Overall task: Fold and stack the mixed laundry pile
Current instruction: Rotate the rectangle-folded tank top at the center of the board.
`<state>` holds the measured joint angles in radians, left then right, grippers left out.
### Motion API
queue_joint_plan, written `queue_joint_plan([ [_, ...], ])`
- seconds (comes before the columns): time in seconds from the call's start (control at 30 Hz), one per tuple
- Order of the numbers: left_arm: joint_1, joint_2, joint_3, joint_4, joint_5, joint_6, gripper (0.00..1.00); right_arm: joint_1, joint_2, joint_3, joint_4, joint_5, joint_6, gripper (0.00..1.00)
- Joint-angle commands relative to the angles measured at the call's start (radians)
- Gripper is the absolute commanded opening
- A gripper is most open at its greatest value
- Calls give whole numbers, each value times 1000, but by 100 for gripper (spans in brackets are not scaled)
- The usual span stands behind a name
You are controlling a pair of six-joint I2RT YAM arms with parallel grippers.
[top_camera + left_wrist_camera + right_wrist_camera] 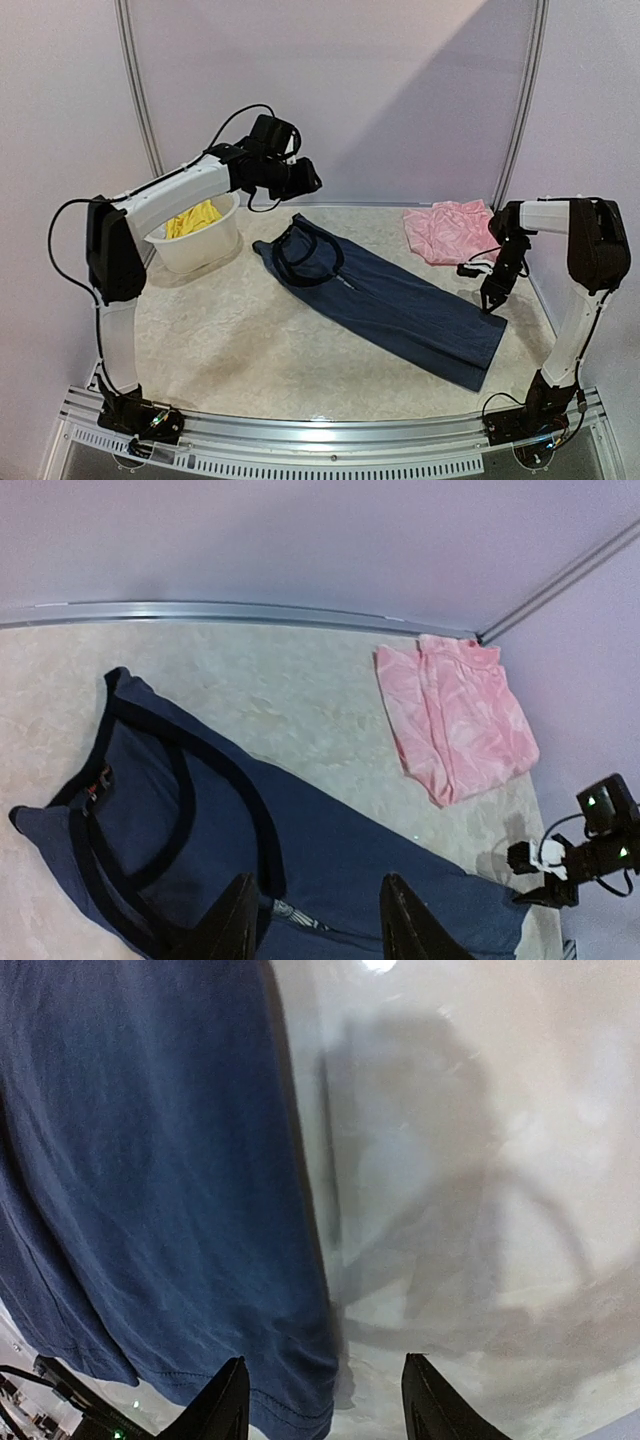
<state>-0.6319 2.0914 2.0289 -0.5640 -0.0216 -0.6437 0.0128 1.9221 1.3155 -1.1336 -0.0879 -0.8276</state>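
Note:
The navy sleeveless top (390, 295) lies spread out, folded lengthwise, across the middle of the table, neck end at the back left. It also shows in the left wrist view (300, 850) and the right wrist view (150, 1190). The pink piece (448, 230) lies folded at the back right, also in the left wrist view (455, 715). The yellow piece (193, 220) sits in the white tub (205, 250). My left gripper (305, 180) is open, raised above the top's neck end. My right gripper (493, 297) is open, low over the top's right hem edge.
The white tub stands at the back left under my left arm. A raised metal rail (200, 612) borders the table's back edge. The table's right edge (545, 300) runs close to my right gripper.

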Motion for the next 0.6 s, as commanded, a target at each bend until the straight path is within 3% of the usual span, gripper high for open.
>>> queue_joint_plan([
  [0.0, -110, -11, -202, 35, -21, 12, 43, 0, 1, -56, -44, 6, -18, 50],
  [0.1, -171, -33, -306, 65, -25, -33, 43, -4, 9, -88, -49, 29, -11, 43],
  [0.3, -209, -105, -534, 174, -74, -132, 42, -48, 13, -177, -72, 42, 4, 16],
  [0.57, -178, -181, -678, 168, -227, -158, 44, -3, -89, -333, -100, -37, 44, 14],
])
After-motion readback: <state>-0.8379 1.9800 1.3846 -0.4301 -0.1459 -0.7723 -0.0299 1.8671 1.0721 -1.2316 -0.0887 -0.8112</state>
